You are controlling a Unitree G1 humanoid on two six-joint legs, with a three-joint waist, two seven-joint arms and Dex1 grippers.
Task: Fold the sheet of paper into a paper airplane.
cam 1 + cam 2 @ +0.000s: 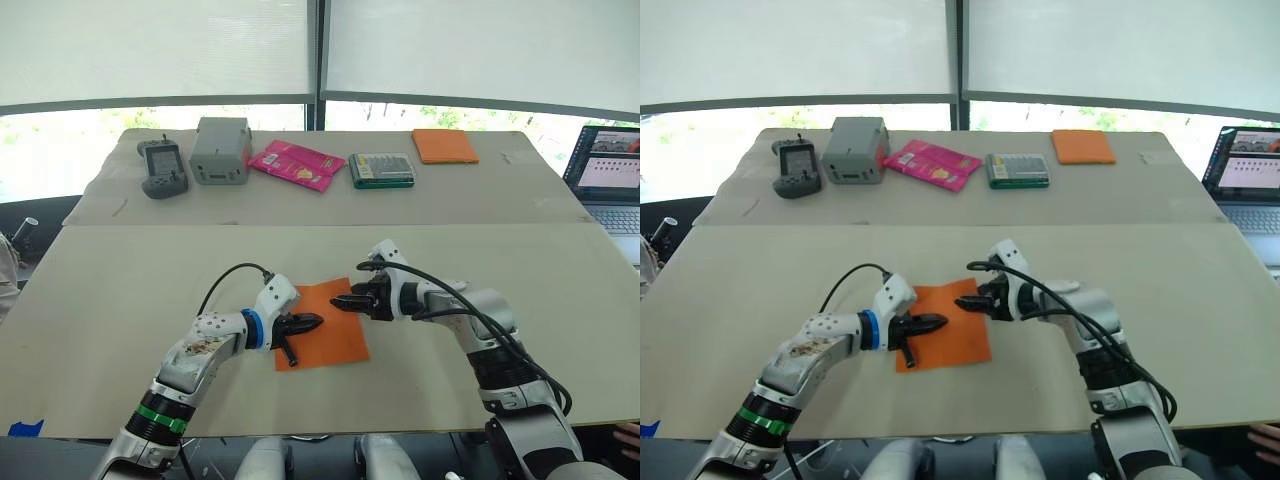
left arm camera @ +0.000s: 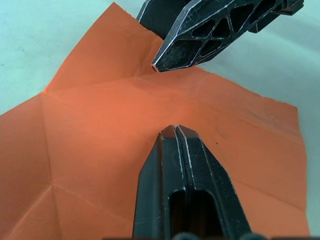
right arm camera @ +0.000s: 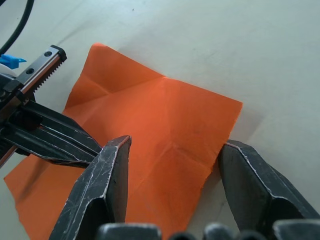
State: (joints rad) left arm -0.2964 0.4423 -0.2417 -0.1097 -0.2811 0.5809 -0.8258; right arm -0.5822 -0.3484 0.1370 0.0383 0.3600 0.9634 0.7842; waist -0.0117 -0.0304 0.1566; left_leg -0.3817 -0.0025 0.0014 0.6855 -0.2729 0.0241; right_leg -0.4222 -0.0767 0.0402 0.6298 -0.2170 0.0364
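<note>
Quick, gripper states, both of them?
Left gripper: shut, holding nothing, tips over the sheet of paper.
Right gripper: open, fingers straddling the sheet's edge, not holding it.

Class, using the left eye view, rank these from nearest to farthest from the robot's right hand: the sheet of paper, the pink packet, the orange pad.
1. The sheet of paper: under the right hand, on the near table.
2. The pink packet: on the far table, toward the left.
3. The orange pad: far table's back edge, right side.

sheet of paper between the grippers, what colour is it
Bright orange sheet of paper, creased; clearest in the left wrist view.
</note>
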